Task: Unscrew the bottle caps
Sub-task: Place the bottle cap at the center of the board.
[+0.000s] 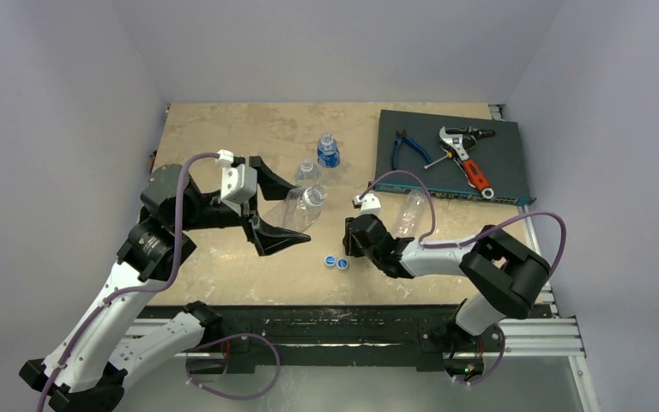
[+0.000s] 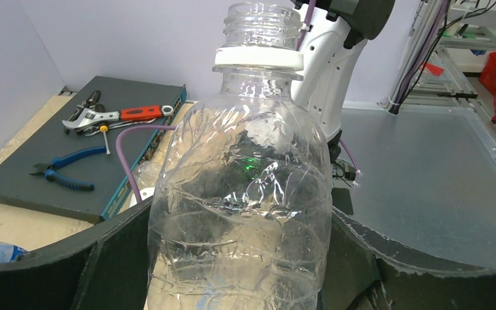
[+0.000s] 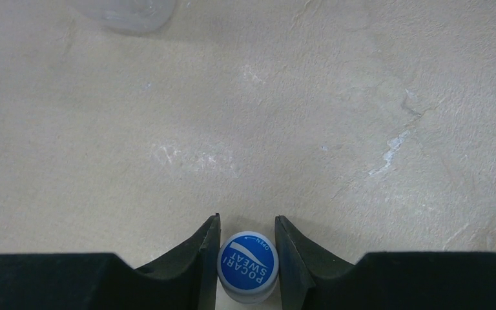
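My left gripper is shut on a clear crinkled bottle and holds it off the table. In the left wrist view the bottle fills the space between my fingers; its neck is open, with only a white ring. My right gripper is low over the table, shut on a blue cap with a white mark. That cap is near two other blue caps. A blue-labelled bottle and a clear bottle stand behind. Another clear bottle lies on its side.
A dark flat box at the back right carries blue pliers and a red-handled wrench. The right arm's purple cable loops over the lying bottle. Grey walls close in the table on three sides.
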Robot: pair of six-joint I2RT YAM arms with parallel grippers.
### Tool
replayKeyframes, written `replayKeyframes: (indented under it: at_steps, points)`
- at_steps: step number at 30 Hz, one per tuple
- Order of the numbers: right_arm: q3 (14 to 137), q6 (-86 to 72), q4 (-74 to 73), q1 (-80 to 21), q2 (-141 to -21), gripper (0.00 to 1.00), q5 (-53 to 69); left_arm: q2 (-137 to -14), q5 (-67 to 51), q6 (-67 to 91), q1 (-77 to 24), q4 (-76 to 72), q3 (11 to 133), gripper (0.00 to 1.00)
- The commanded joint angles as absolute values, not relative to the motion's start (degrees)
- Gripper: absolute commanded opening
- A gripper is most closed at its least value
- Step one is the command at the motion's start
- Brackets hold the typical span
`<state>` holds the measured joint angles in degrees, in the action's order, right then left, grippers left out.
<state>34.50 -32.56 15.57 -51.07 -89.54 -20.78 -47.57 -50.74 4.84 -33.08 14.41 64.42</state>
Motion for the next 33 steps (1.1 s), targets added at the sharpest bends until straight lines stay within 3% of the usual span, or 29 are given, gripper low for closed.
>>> replayKeyframes:
  at_steps: [1,9,16,20,24,33]
  points:
    - [33.4,-35.2,17.8,-52.2,-89.4,0.33,-23.9,-47.4,-50.7,4.6,-33.2,11.7,65.7,0.00]
    - [33.3,-35.0,15.4,-52.3,-85.7,0.57,-24.3,-47.3,-50.8,5.0,-33.2,11.3,65.9,0.00]
    - [38.1,-30.6,8.1,-52.3,-71.9,0.62,-21.9,-47.2,-49.8,4.5,-33.1,11.7,66.1,0.00]
    - [45.6,-24.3,3.9,-52.3,-59.4,0.70,-16.5,-47.0,-47.1,3.1,-33.1,12.7,66.0,0.00]
    - [53.5,-19.1,0.8,-52.3,-51.3,0.88,-10.4,-46.6,-42.7,2.8,-33.1,12.8,64.9,0.00]
    - [60.8,-19.4,4.7,-52.3,-47.1,0.96,9.5,-47.1,-39.9,4.6,-33.1,11.9,63.0,0.00]
